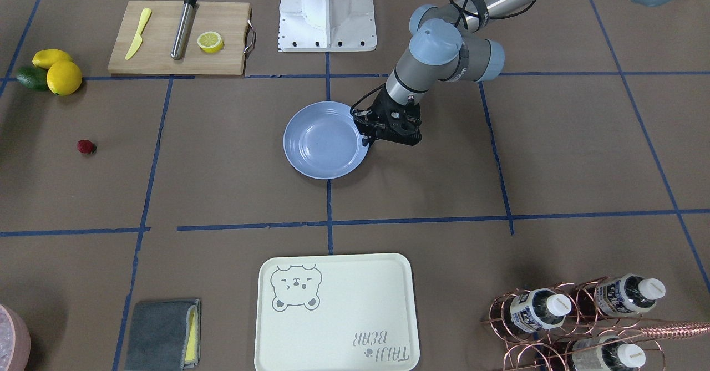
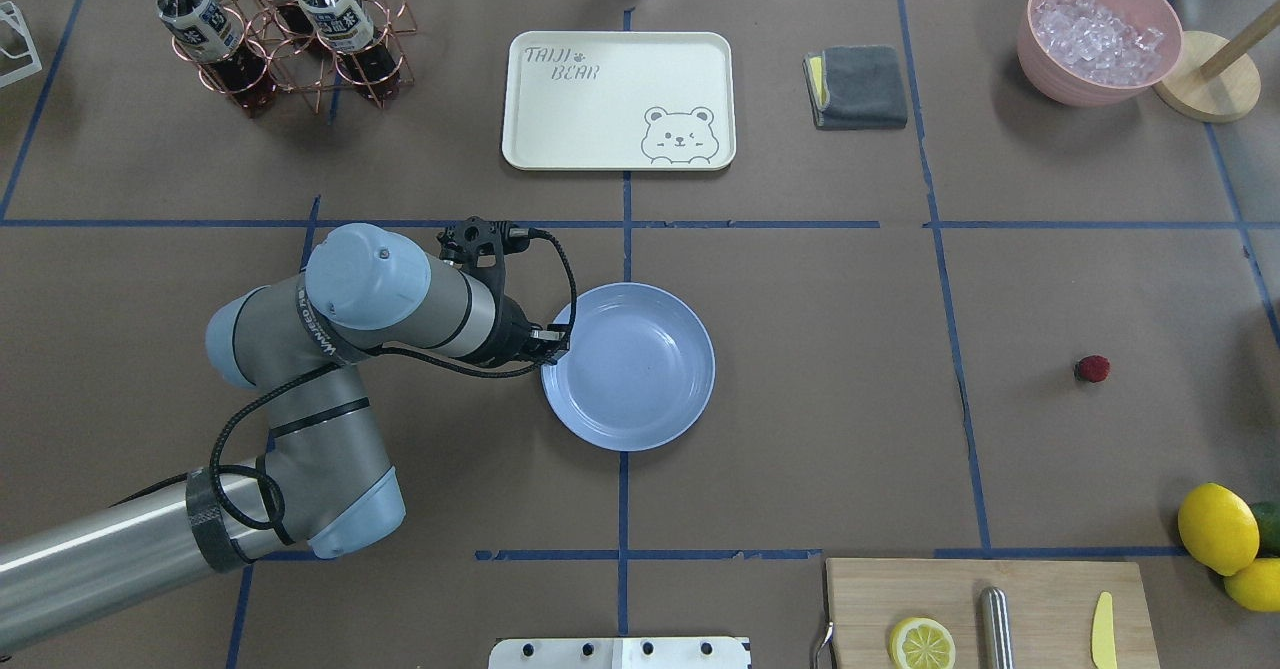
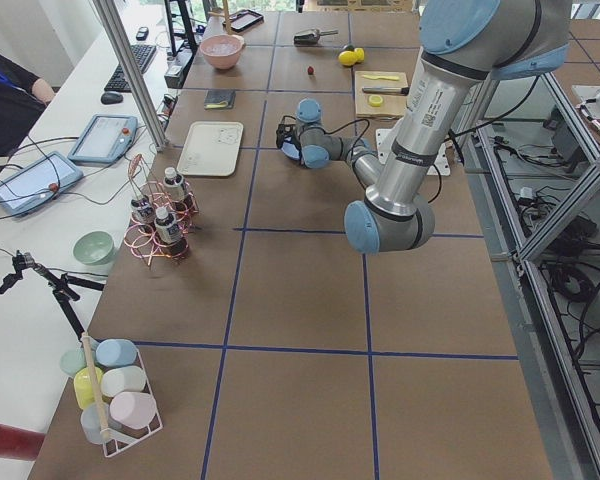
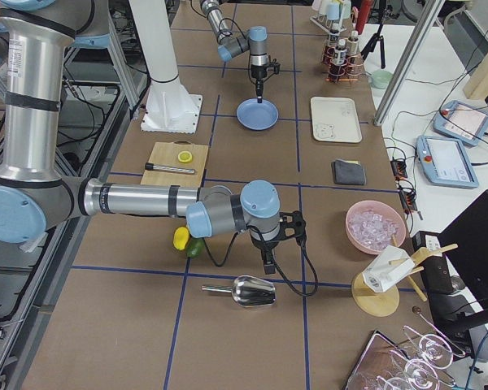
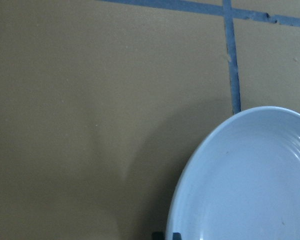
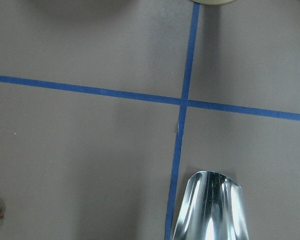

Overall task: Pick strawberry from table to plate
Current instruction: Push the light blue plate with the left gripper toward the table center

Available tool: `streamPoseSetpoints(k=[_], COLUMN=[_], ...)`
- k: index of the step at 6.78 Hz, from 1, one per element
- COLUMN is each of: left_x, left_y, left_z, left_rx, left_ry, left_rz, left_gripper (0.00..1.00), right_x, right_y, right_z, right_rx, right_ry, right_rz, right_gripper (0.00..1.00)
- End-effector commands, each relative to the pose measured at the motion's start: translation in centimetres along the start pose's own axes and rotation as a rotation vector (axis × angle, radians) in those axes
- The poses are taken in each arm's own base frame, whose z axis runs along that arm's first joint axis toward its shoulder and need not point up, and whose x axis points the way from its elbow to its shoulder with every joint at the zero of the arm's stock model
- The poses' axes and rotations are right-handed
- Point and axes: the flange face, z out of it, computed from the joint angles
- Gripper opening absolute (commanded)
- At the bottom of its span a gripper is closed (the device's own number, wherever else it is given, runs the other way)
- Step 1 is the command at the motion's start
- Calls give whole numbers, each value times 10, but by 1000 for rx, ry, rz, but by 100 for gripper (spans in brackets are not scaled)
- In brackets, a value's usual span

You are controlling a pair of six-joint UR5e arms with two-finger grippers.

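ok, strawberry [image 2: 1092, 368] sits alone on the bare desk [image 2: 850, 399] at the right side of the overhead frame, well apart from the plate [image 2: 640, 389] at centre. the plate straddles the vertical blue tape line [image 2: 622, 509].

left claw [image 2: 553, 341] is at the plate's left rim in the overhead view. in the left wrist view its two dark tips sit close together at the bottom edge, one on either side of the rim, so it looks clamped on the plate edge.

right claw [image 4: 267, 262] shows only in the exterior right view, pointing down over the desk near a metal scoop [image 4: 252, 290]. cannot tell if it is open or closed. the right wrist view has the strawberry cut off by the lower left corner and the scoop at bottom centre, below a tape crossing.

open desk lies all round the strawberry, and bare desk and tape lines lie between it and the plate. nearest things:
- lemons [image 2: 1218, 527] and avocado [image 2: 1268, 524] at lower right
- cutting board [image 2: 985, 609] along the bottom edge
- pink bowl of ice [image 2: 1100, 34] at upper right

tray [image 2: 618, 99] is at top centre above the plate, grey cloth [image 2: 860, 86] to its right, bottle rack [image 2: 280, 39] at upper left.
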Motion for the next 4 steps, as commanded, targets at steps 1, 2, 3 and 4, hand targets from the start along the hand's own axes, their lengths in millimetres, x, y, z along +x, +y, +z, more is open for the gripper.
streamPoseSetpoints(k=[1, 2, 3, 4], left_x=[-2, -4, -30, -70], left_y=[-1, -5, -37, -48], left_z=[3, -1, -25, -60], left_rx=[4, 12, 55, 54], left_ry=[7, 5, -17, -49], left_rz=[19, 64, 60, 169], left_gripper=[71, 100, 100, 100], right_x=[0, -1, -6, -16], right_y=[0, -1, -6, -17], right_z=[0, -1, -6, -14], right_rx=[0, 2, 16, 37], right_ry=[1, -1, 0, -5], right_rz=[0, -2, -19, -40], right_gripper=[100, 100, 100, 100])
